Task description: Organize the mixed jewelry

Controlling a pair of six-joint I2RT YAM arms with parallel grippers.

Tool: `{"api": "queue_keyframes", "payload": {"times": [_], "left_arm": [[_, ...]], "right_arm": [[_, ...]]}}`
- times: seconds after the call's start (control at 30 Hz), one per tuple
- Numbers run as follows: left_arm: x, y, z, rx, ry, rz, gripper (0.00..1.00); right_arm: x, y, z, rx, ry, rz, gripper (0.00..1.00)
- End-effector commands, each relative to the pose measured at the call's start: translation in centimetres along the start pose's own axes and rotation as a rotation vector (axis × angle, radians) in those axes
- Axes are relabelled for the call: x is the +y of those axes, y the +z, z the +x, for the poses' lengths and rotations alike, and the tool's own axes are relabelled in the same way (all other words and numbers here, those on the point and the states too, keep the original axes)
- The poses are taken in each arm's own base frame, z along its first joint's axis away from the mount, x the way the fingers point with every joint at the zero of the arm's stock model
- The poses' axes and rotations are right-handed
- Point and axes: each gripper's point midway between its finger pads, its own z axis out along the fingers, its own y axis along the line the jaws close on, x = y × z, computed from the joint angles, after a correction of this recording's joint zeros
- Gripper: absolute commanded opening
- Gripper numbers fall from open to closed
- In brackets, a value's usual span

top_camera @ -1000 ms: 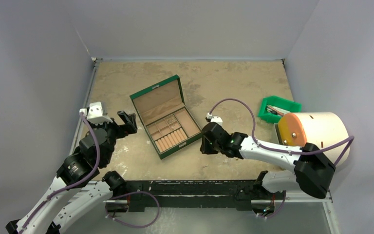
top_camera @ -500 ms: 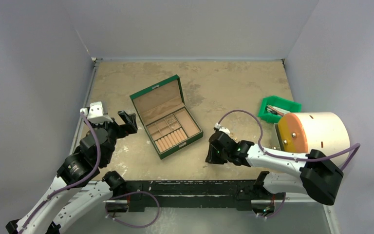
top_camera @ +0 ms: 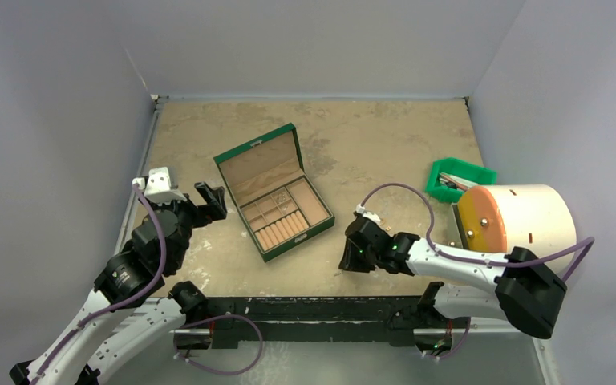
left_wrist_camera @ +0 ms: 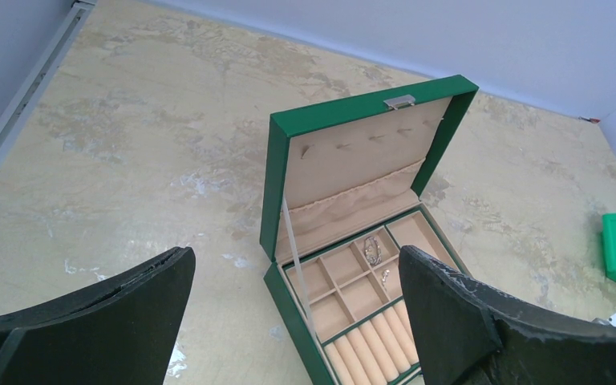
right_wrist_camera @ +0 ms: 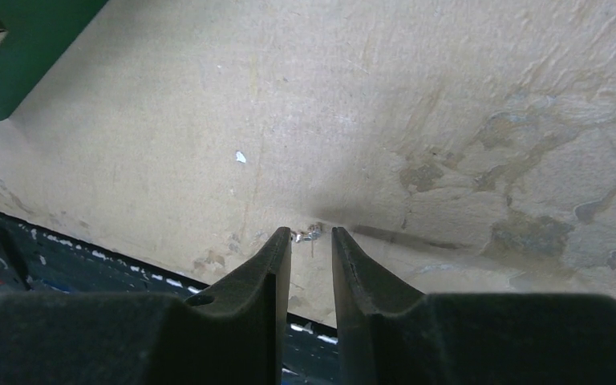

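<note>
1. Top external view: green box (top_camera: 277,192), lid raised, mid-table (top_camera: 385,136). The left gripper (top_camera: 211,200) is near its left side, apart from it.
2. Left gripper, wrist view: fingers (left_wrist_camera: 104,317) spread wide, nothing between them, facing the open box.
3. Jewelry in box: silver hoop (left_wrist_camera: 371,249) in a tan compartment; smaller silver bit (left_wrist_camera: 386,277) in the adjoining one.
4. Right gripper (top_camera: 351,255): low at the table's near edge, right of the box, jaws drawn to a narrow slit.
5. Small silver piece (right_wrist_camera: 309,234): on the table at the right fingertips; whether it is pinched cannot be told.
6. Green bin (top_camera: 459,178) and orange-faced white cylinder (top_camera: 521,215): far right, just beside each other.
</note>
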Motion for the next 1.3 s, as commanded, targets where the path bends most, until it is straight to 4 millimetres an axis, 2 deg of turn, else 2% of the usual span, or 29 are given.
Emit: {"api": "queue_keyframes", "payload": {"times": [0.0, 1.0, 1.27], "left_arm": [[-0.6, -0.2, -1.8, -0.039, -0.036, 0.017, 0.99], [-0.5, -0.3, -1.9, -0.041, -0.039, 0.018, 0.99], [-0.5, -0.3, -1.9, -0.042, -0.041, 0.016, 0.98]], "right_arm": [[-0.5, -0.2, 0.6, 0.016, 0.02, 0.002, 0.28], [-0.3, 0.8, 1.5, 0.056, 0.027, -0.008, 0.16], [-0.3, 0.7, 1.4, 0.049, 0.03, -0.008, 0.0]]}}
